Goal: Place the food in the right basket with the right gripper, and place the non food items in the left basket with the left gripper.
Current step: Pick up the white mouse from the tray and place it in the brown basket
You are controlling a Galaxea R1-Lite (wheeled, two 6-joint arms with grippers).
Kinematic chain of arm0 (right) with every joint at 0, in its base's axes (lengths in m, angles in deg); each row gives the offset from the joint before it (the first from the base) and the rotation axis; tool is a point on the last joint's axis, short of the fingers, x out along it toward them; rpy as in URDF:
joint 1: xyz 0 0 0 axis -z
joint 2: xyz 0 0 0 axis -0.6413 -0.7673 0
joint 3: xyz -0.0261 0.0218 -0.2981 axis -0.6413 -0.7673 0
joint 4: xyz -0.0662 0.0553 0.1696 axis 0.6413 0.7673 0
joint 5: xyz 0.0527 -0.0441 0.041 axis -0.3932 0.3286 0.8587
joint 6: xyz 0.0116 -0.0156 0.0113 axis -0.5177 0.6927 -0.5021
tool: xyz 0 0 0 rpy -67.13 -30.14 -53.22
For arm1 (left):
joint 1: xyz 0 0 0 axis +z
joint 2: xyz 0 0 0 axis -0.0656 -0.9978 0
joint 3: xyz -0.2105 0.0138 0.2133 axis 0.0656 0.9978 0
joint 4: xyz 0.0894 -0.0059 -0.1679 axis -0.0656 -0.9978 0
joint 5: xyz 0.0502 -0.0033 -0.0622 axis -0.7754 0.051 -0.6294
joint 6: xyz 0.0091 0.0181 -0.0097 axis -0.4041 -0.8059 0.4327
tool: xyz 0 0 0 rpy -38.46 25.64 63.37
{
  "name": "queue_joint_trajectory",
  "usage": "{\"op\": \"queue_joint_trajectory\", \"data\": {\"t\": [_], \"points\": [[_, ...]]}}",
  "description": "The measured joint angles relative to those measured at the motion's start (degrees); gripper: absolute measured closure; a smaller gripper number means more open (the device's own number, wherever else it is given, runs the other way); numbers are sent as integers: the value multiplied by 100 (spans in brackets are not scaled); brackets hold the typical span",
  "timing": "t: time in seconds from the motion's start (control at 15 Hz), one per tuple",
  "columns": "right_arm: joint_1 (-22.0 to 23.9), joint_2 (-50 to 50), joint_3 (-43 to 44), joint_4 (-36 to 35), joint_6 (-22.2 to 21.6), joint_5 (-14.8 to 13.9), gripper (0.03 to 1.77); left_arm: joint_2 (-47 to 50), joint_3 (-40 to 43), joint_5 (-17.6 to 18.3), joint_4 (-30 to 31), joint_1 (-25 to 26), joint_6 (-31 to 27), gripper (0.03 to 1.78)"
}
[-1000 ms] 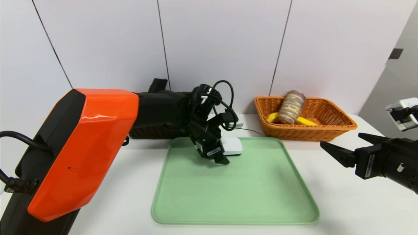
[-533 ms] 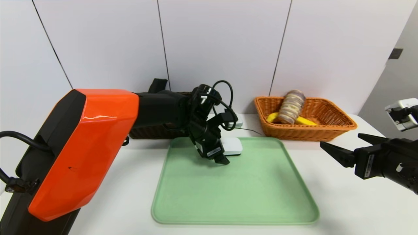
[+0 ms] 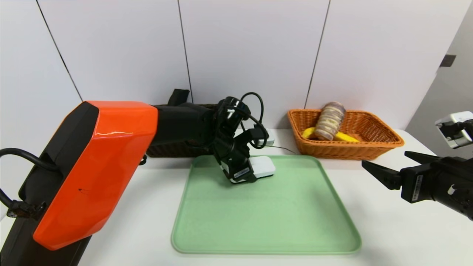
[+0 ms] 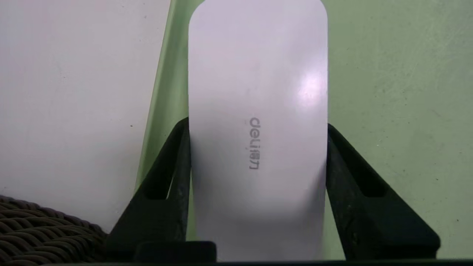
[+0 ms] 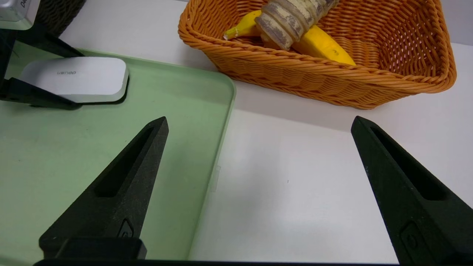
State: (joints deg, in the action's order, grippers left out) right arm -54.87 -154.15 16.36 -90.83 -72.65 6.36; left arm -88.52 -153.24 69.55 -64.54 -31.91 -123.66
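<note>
A white flat device (image 3: 264,166) (image 4: 258,74) (image 5: 77,75) lies at the far edge of the green tray (image 3: 277,221). My left gripper (image 3: 248,174) (image 4: 257,125) is shut on it, one black finger against each long side. The dark brown left basket (image 3: 170,149) (image 4: 33,236) stands behind the left arm, mostly hidden by it. A yellow banana (image 3: 345,137) (image 5: 321,44) and a ringed root vegetable (image 3: 330,121) (image 5: 284,20) lie in the orange right basket (image 3: 347,151) (image 5: 332,81). My right gripper (image 3: 385,158) (image 5: 259,119) hangs open and empty over the table, right of the tray.
The white table (image 3: 388,229) runs up to a white panelled wall. My left arm's big orange shell (image 3: 96,166) fills the near left. A thin cable (image 3: 282,147) lies between the baskets.
My left gripper's fingers have closed in onto the white device's sides, and the device has shifted slightly. The right arm has stayed where it was.
</note>
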Motion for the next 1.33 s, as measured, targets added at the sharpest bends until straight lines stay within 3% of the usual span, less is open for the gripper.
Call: {"op": "queue_joint_trajectory", "data": {"t": [0.6,1.13,1.33], "points": [[-1,-59,9,-6,-6,30,9,160,11,-5,46,4,48,82],[-106,-166,52,-15,10,33,9,995,6,213,210,-11,1037,83],[-108,-174,39,-12,29,30,9,1308,6,28,397,-11,1404,83]]}}
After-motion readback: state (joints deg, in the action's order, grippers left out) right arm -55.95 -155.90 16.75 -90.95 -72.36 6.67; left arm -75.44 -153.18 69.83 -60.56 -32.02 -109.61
